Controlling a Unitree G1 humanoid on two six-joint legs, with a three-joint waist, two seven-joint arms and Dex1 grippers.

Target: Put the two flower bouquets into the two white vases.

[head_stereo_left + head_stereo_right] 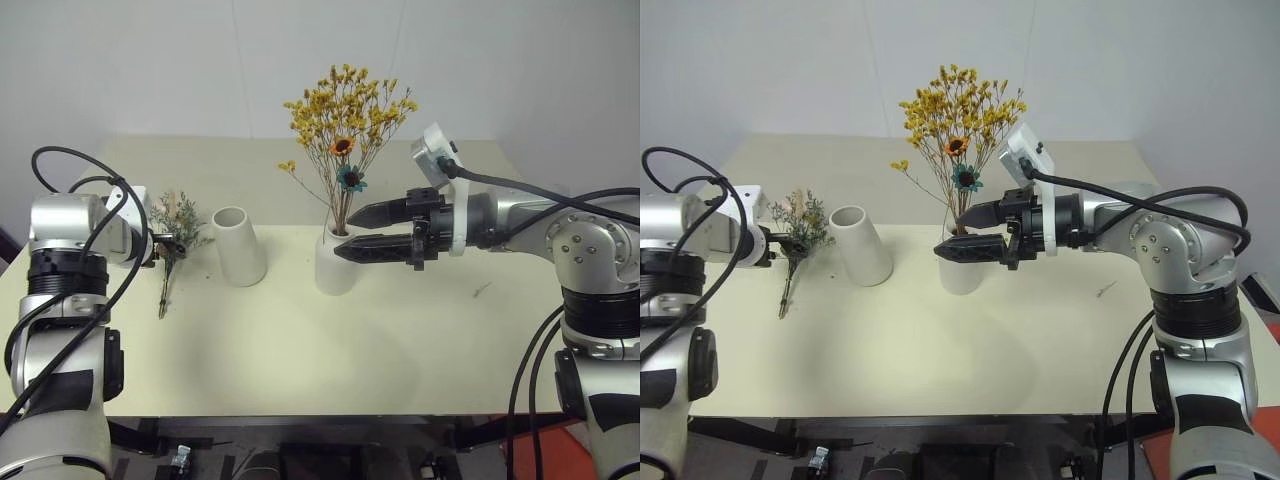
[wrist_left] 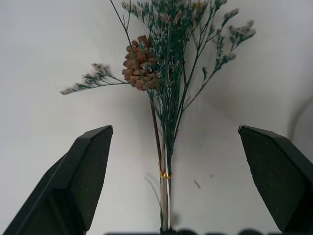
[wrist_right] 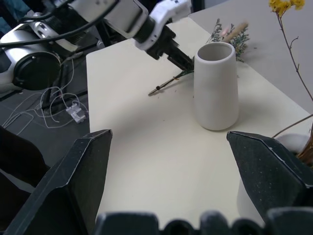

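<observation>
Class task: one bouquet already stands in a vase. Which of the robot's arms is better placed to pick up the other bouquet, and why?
The left. Its open end effector straddles the stems of the small grey-green leafy bouquet lying flat on the table. The right end effector hovers by the rounded white ceramic vase holding the yellow-orange bouquet.

the right gripper point(image 1: 372, 232) hides a small part of the rounded white ceramic vase point(image 1: 334, 272); below its fingers the body can be made out.

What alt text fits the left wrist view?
The open left gripper straddles the stems of the grey-green bouquet lying on the pale table, its black fingers clear of the stems on either side.
</observation>
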